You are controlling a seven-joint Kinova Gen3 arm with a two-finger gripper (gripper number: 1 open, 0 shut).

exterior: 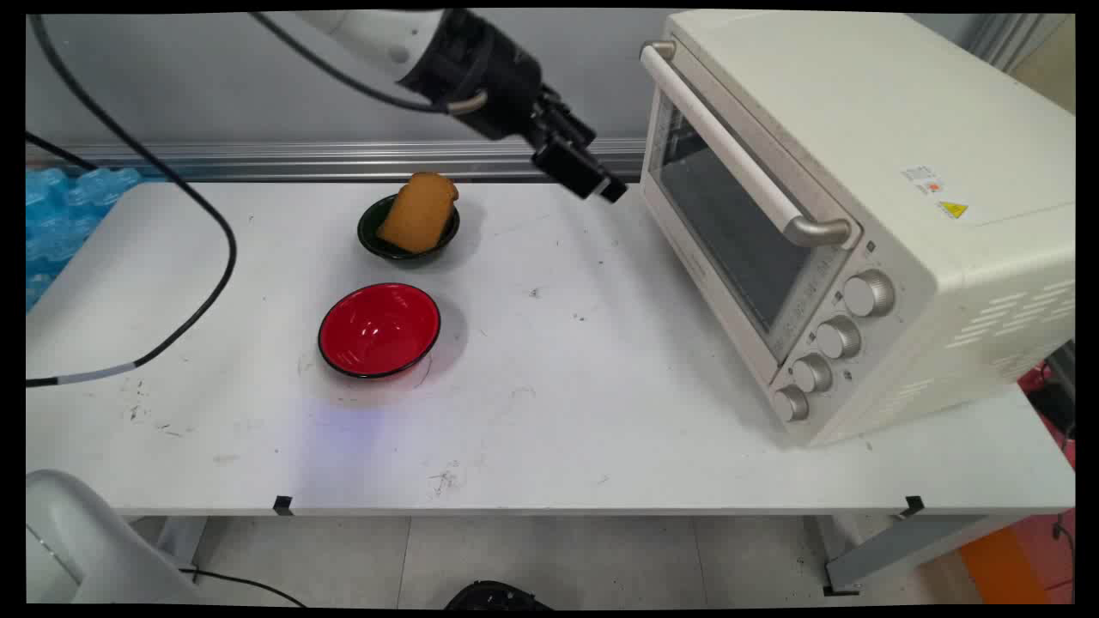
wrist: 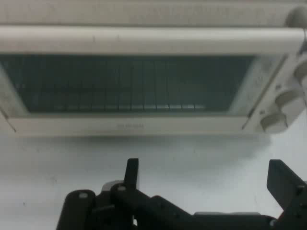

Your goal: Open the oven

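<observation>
On the white desk, nearest to the camera, stands an empty red bowl. Just behind it a dark bowl holds a brown slice of bread, leaning on the rim. At the right stands a cream toaster oven, its door shut. At the far side the gripper hangs above the desk, holding nothing, fingers wide apart, facing the oven door handle.

At the upper middle of the frame, the arm is a smooth white link ending in a black gripper of blocky linkage. Thin black cables loop down the left side, one banded grey.
</observation>
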